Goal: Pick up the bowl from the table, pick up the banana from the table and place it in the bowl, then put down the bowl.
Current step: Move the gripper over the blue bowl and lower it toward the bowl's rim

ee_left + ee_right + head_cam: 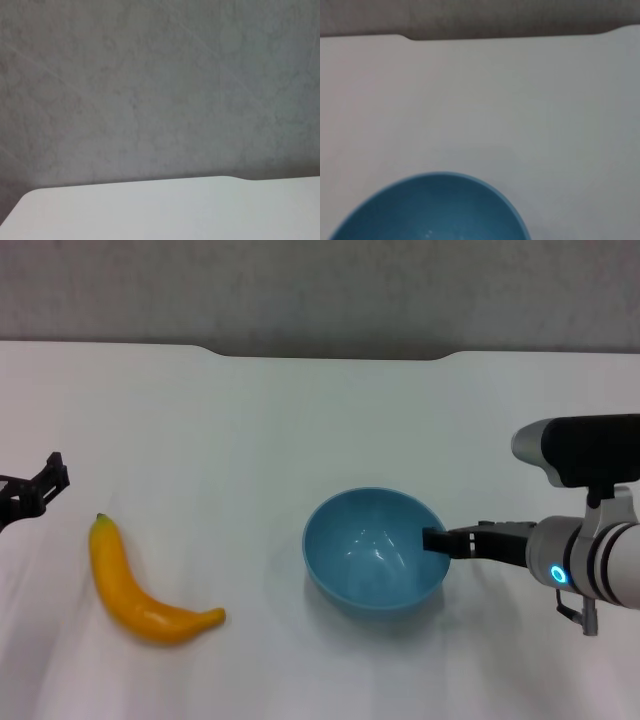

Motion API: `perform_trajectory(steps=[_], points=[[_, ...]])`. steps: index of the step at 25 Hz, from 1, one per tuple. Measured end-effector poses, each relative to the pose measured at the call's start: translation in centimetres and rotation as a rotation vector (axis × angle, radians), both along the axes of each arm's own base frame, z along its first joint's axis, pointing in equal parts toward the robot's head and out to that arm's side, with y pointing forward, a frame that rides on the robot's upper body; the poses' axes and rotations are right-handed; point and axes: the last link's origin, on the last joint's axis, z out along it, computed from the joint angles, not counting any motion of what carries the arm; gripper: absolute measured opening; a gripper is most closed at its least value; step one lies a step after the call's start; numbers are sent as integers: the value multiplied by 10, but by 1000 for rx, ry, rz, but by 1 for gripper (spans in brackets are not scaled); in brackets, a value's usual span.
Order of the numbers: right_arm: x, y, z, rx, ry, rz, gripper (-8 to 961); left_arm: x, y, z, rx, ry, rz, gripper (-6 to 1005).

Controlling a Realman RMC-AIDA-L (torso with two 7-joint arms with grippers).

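Item 1: a round, deep, glossy light-blue bowl (374, 550), standing upright on the table right of centre in my head view. My right wrist view shows its rim and part of its hollow (435, 210), with bare tabletop beyond it. I see nothing inside it.

Item 2: a curved yellow-orange banana (140, 590) with a small dark stem tip, lying flat on the table well to the left of the bowl and apart from it. Nothing touches it.

Item 3: a large plain white tabletop (300, 420) with a notched far edge against a grey wall (320, 290). My left wrist view shows only that far edge (165, 210) and the wall (160, 85).

Item 4: the right gripper (436, 540), reaching in from the right side, its black fingers at the bowl's right rim, one fingertip showing just inside the wall. I read it as clamped on the rim; the bowl's base appears to rest on the table.

Item 5: the left gripper (40, 485), at the far left edge of my head view, above the table and short of the banana. It holds nothing; I cannot tell how its fingers stand.
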Motion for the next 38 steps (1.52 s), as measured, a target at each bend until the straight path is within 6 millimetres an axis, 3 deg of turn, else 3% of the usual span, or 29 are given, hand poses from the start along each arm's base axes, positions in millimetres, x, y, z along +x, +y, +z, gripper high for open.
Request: perform_trajectory(steps=[12, 17, 23, 38], points=[[10, -1, -11, -14, -20, 5, 835, 1, -1, -3, -12, 12, -4, 890], [12, 0, -15, -17, -20, 3, 717, 1, -1, -4, -12, 12, -4, 891], [11, -2, -16, -12, 1, 7, 728, 0, -1, -3, -12, 12, -2, 891], [14, -7, -17, -15, -19, 52, 401, 0, -3, -4, -17, 22, -4, 890]])
